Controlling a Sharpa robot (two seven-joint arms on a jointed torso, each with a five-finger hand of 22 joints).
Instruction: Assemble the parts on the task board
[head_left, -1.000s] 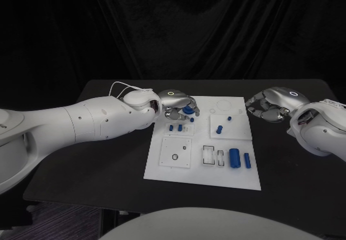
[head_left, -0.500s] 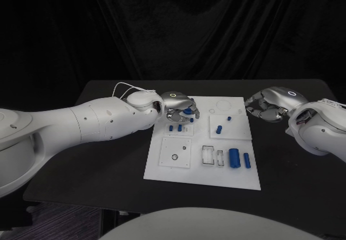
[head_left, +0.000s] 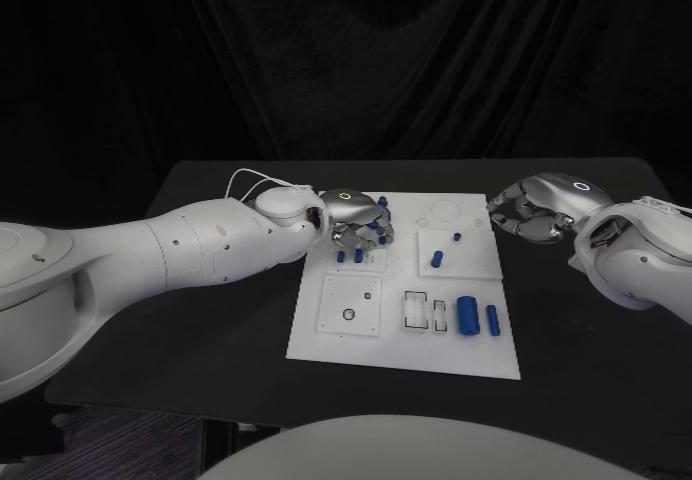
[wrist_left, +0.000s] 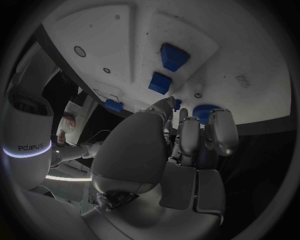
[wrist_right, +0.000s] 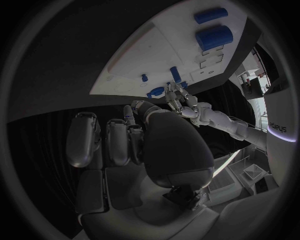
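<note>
At the task board's (head_left: 405, 361) far left corner: left hand (head_left: 355, 221), fingers curled above and beside a round blue part (head_left: 375, 224).
Right hand (head_left: 531, 213): off the board's right edge, fingers curled in, holding nothing.

The left robot hand (head_left: 355, 218) hung low over the far left corner of the white rectangular task board (head_left: 407, 345), its fingers curled above a round blue part (head_left: 376, 223) and close to two small blue pegs (head_left: 351, 256) standing just nearer the robot, so that corner was crowded, and the white left arm (head_left: 173, 250) barred the table's left side. The right robot hand (head_left: 531, 214), fingers curled in, hovered over the bare black table (head_left: 577, 330) just off the board's far right edge. Between the hands the board's far middle lay open. Near the robot, a large blue cylinder (head_left: 469, 314) and a slimmer blue cylinder (head_left: 493, 320) lay side by side on the board's right part.
</note>
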